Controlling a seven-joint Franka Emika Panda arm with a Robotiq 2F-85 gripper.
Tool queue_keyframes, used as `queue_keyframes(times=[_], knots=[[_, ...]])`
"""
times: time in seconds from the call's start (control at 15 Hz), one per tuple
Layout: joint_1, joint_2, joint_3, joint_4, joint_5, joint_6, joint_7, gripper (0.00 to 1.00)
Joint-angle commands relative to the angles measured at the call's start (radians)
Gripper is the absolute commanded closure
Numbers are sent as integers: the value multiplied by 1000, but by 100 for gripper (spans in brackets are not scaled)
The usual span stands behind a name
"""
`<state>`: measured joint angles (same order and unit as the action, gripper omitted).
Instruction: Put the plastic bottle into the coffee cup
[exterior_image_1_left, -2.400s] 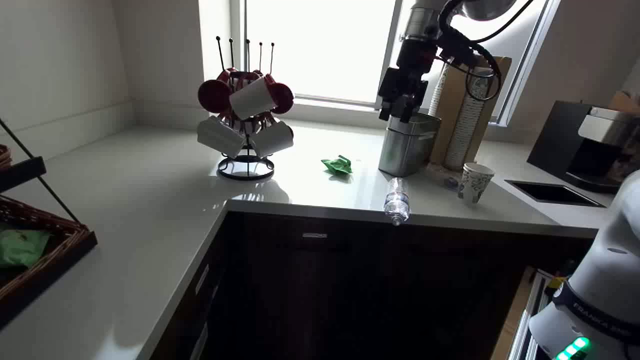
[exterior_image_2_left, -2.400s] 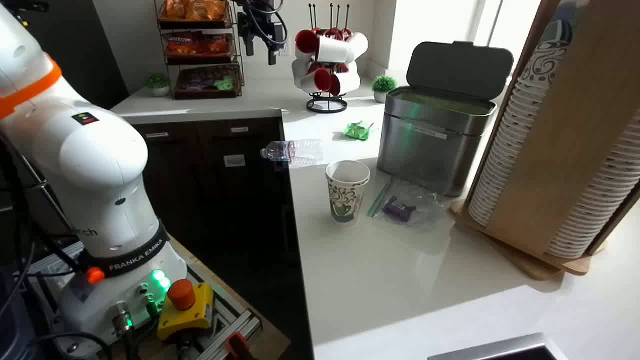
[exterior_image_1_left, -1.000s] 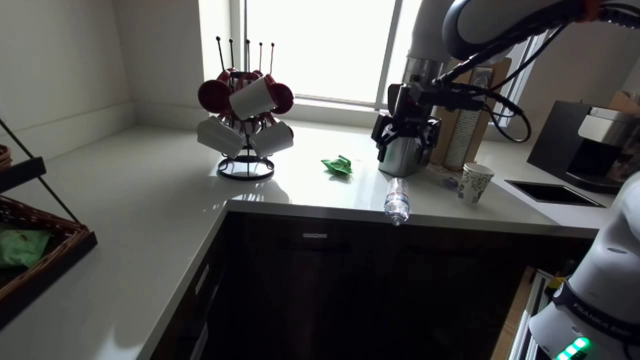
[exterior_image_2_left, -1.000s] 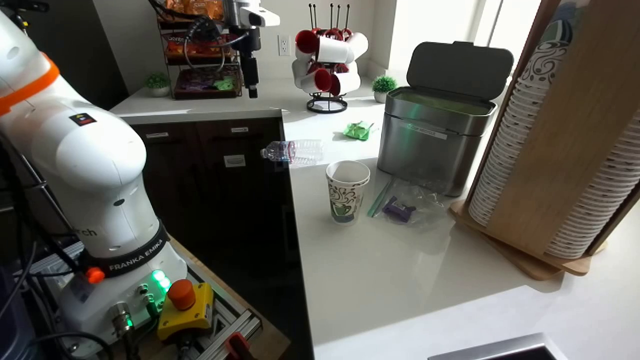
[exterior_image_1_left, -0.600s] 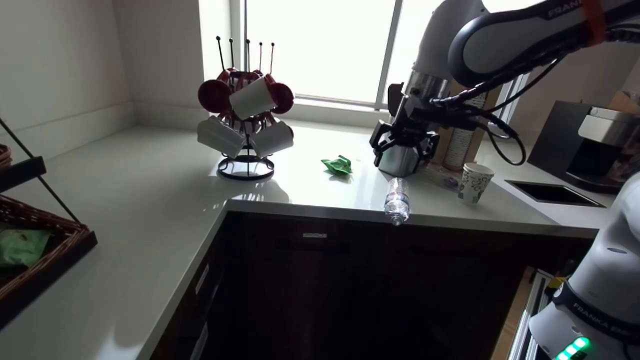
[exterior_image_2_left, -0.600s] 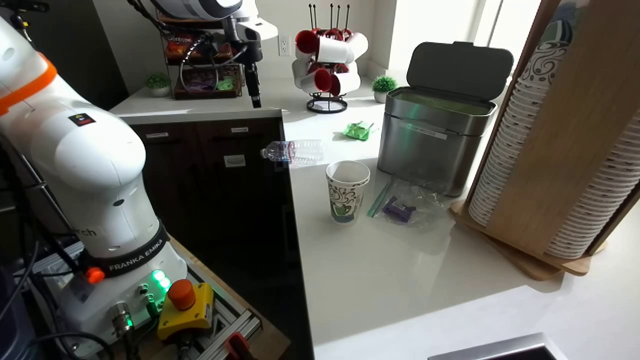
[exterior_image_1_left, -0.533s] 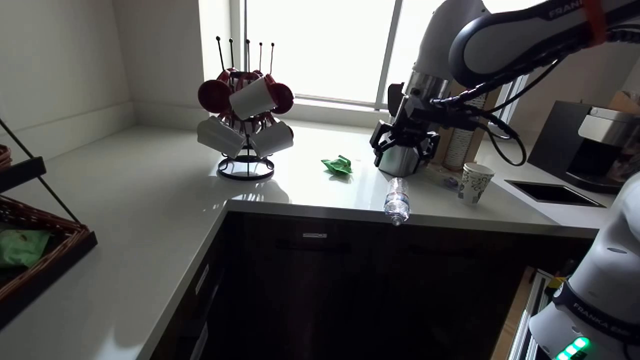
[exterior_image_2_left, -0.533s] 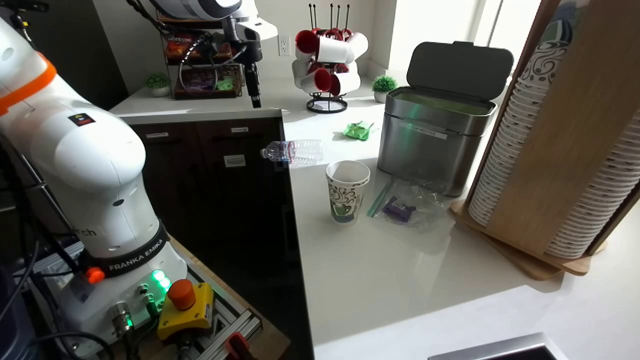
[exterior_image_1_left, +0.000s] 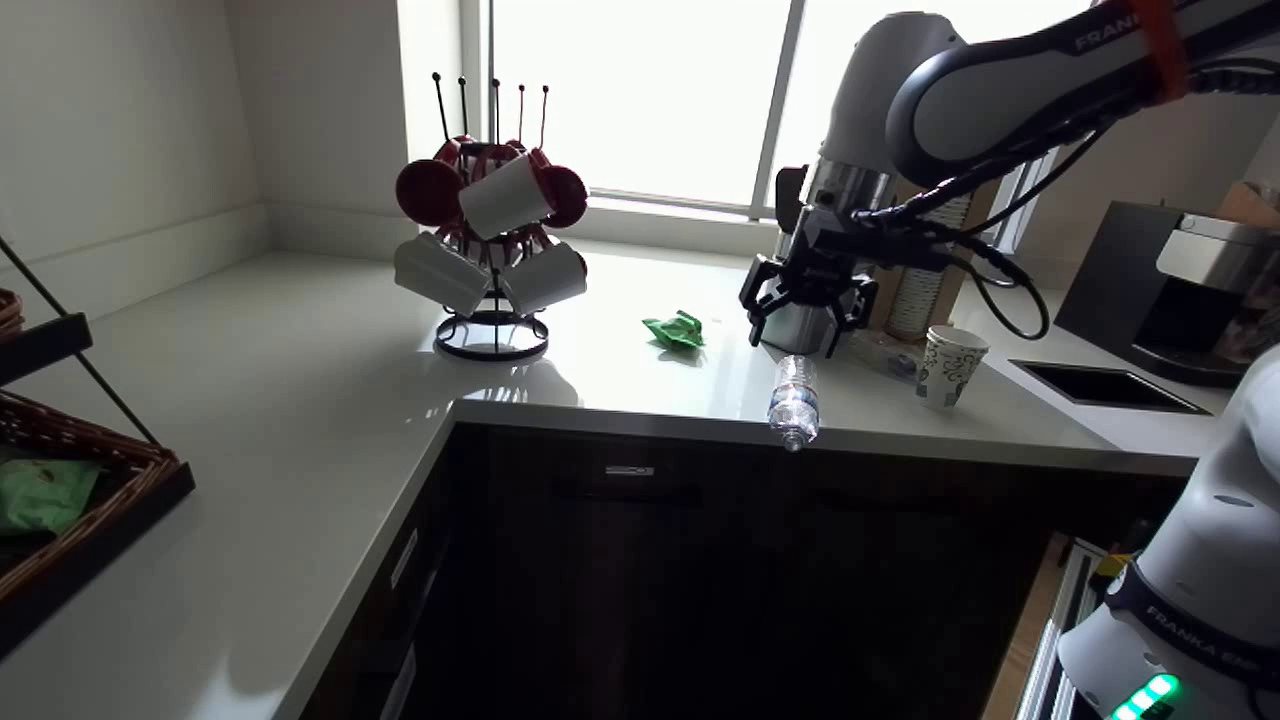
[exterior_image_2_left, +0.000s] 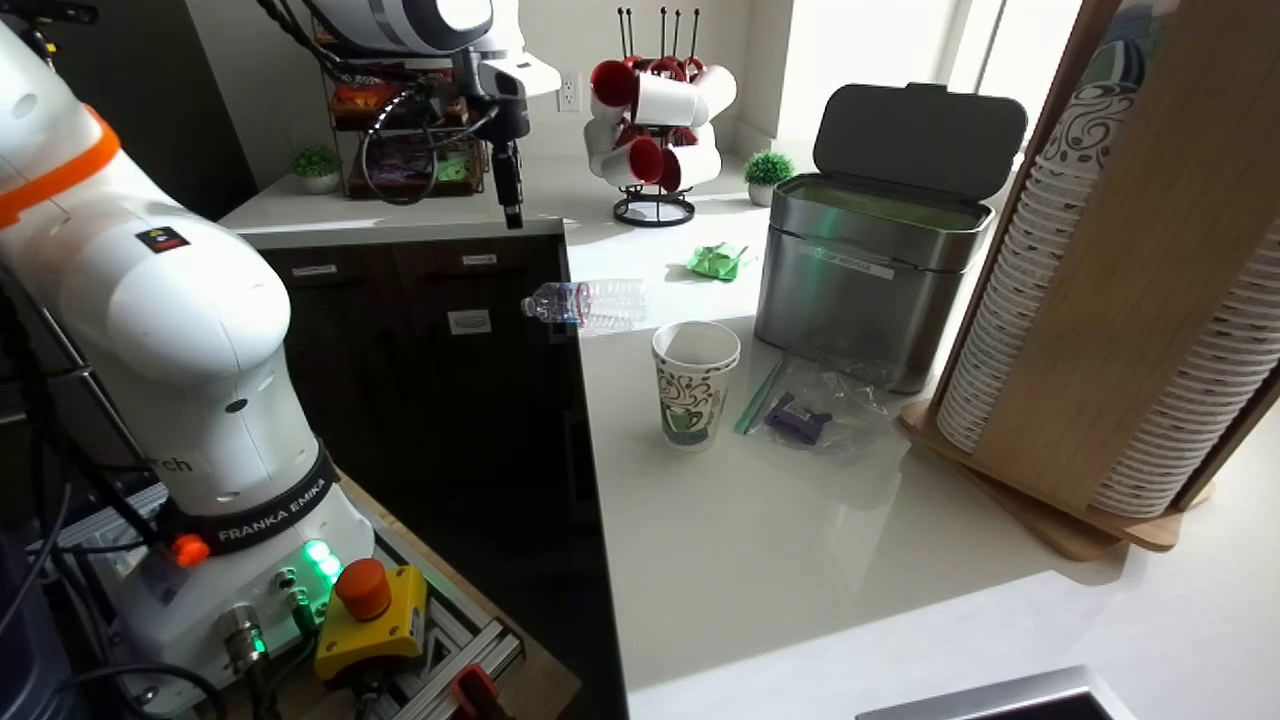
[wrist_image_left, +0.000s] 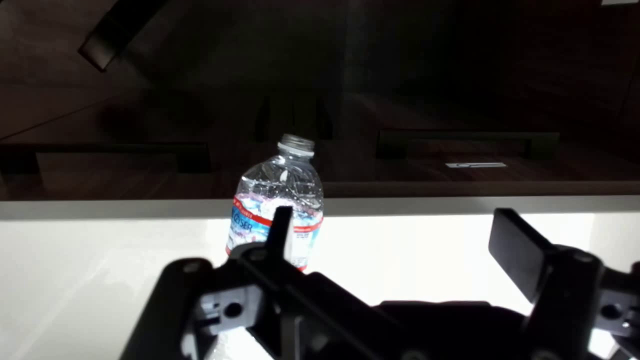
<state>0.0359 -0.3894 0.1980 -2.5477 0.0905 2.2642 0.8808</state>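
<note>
The clear plastic bottle (exterior_image_1_left: 794, 405) lies on its side on the counter, its neck sticking out past the edge. It shows in both exterior views (exterior_image_2_left: 590, 302). In the wrist view the bottle (wrist_image_left: 280, 187) has a red and blue label and is partly hidden behind the left finger. The patterned paper coffee cup (exterior_image_2_left: 695, 390) stands upright, apparently two nested; it also shows in an exterior view (exterior_image_1_left: 950, 368) but not in the wrist view. My gripper (exterior_image_1_left: 795, 345) is open and empty, pointing down above the counter (wrist_image_left: 395, 225). The bottle is not between the fingers.
A steel bin (exterior_image_2_left: 870, 290) with its lid up stands behind the cup. A wooden cup dispenser (exterior_image_2_left: 1110, 300) is beside it. A plastic bag with a purple wrapper (exterior_image_2_left: 798, 420) lies near the cup. A green wrapper (exterior_image_1_left: 677, 330) and mug rack (exterior_image_1_left: 490, 330) are farther off.
Over the last two seconds my gripper turned and came down toward the counter near the bottle. In the last half second it dropped slightly more. The bottle and cup have not moved.
</note>
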Motion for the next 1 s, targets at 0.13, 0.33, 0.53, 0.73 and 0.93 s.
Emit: queue_keyframes(times=[0.13, 0.33, 0.53, 0.73, 0.93], knots=[[-4, 46, -10, -36, 26, 18, 40, 0], [-10, 59, -11, -50, 20, 17, 86, 0], [-11, 66, -12, -62, 23, 18, 148, 0], [-8, 72, -11, -78, 24, 20, 202, 0], [-14, 61, -6, -111, -16, 61, 235, 0]])
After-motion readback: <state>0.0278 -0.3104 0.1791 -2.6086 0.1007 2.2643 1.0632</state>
